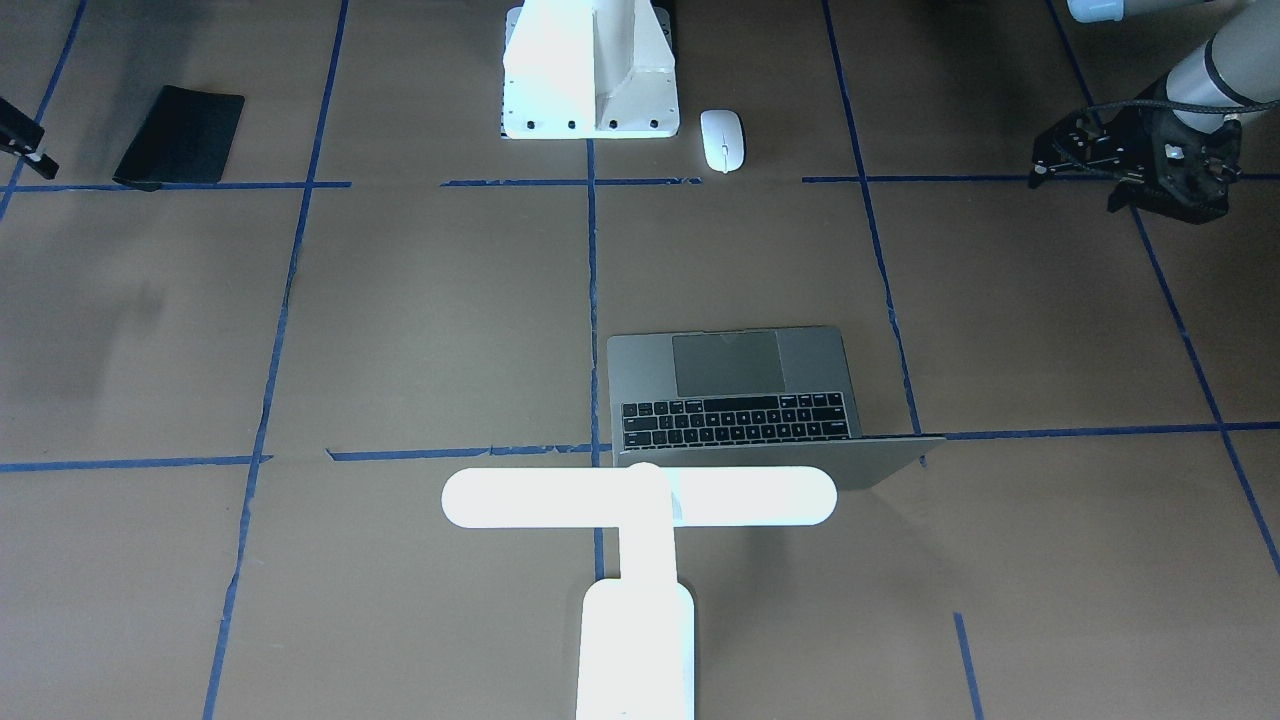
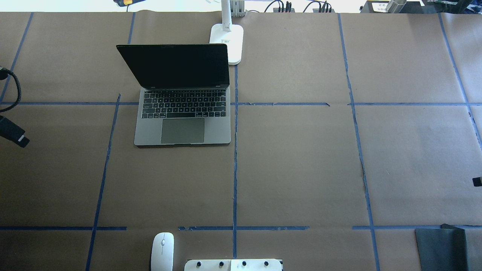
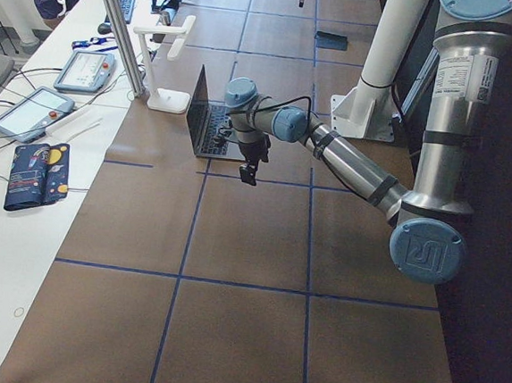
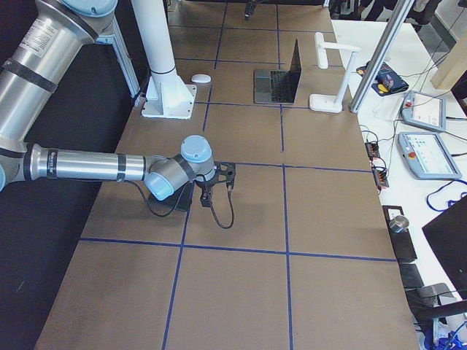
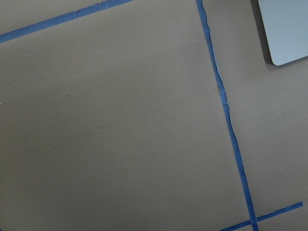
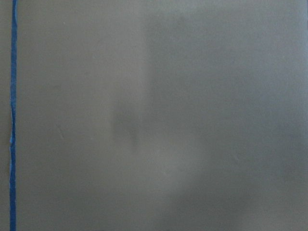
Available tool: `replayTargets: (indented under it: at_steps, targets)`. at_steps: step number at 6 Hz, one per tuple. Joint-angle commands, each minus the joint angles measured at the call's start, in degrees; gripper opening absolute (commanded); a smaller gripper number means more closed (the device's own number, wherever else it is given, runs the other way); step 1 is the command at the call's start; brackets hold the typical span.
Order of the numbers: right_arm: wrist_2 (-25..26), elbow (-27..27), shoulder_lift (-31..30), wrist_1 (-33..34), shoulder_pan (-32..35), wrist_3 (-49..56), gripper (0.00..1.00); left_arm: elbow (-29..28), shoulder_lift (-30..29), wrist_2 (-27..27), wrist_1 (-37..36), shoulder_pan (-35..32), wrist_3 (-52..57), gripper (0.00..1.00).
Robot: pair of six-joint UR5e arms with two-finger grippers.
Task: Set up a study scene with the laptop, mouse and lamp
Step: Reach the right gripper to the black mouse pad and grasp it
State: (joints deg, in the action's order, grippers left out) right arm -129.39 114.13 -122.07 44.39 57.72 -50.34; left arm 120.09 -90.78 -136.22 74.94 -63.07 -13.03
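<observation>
Since the mouse [image 2: 162,246] lies just beside the pedestal [image 2: 211,265], 6 o'clock of the laptop [image 2: 183,113], pickup could be fouled; left end effector [image 1: 1165,190], right end effector [image 1: 30,150]: both open.

Table: you are looking at a brown paper-covered top [image 2: 301,169] gridded with blue tape [image 2: 235,169].
Far side: your open grey metal laptop [image 2: 182,113] stands here, with the white T-shaped desk lamp [image 2: 228,37] just behind its lid corner.
Robot's side: a white oval mouse [image 2: 162,246] lies beside the white bolted pedestal [image 1: 590,70]. A flat black rectangular mat [image 2: 442,248] lies well apart.
</observation>
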Motion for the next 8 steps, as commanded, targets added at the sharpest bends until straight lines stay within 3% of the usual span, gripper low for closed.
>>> replayTargets:
  at_steps: [1,2,3,5,7,8]
  targets:
    - [8.5,-0.92,-3.95,-10.5,-12.14,-12.53,1.0,0.23,-0.1,2.17,1.52,0.14,-2.78,1.0]
    - [13.15,-1.97,-5.1,-15.16,-18.81,-18.68,1.0,0.23,-0.1,2.27,1.61,0.23,-2.79,1.0]
    - [19.64,-2.59,-5.2,-15.56,-26.18,-23.62,1.0,0.23,-0.1,2.27,1.96,0.23,-2.79,1.0]
    - [25.73,-6.88,-5.28,-17.58,-34.74,-27.43,1.0,0.41,-0.1,2.27,2.14,0.14,-2.79,1.0]
    - [26.82,-12.93,-5.28,-26.95,-37.67,-29.82,0.99,1.28,-0.01,2.36,2.14,0.14,-2.79,1.0]
    - [26.74,-12.97,-5.28,-27.68,-38.29,-30.34,0.97,1.46,-0.01,2.36,2.14,0.14,-2.79,1.0]
